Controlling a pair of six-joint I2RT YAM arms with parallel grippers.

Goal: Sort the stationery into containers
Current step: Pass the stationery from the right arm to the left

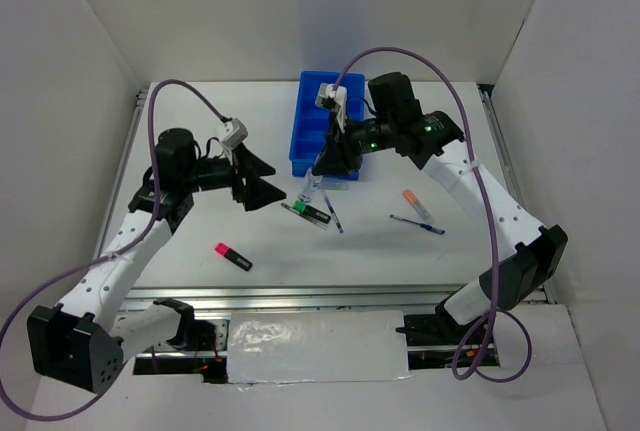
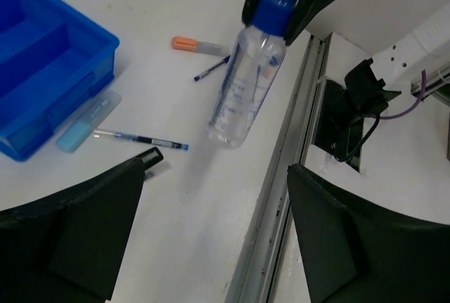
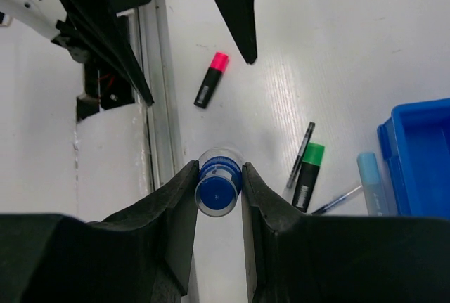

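A clear bottle (image 2: 246, 85) with a blue cap (image 3: 217, 190) hangs above the table, and my right gripper (image 3: 217, 176) is shut on its cap end. My left gripper (image 2: 218, 233) stands open and empty just left of the bottle (image 1: 312, 189). The blue divided tray (image 1: 325, 136) is behind them. On the table lie a green highlighter (image 3: 308, 176), a dark pen (image 3: 300, 154), a blue pen (image 2: 140, 138), a pale blue marker (image 2: 88, 121), a pink highlighter (image 1: 233, 256), an orange marker (image 1: 416, 203) and another blue pen (image 1: 418, 224).
White walls close in the table on the left, back and right. A metal rail (image 2: 281, 197) runs along the near edge, with cables and a black bracket (image 2: 355, 117) beyond it.
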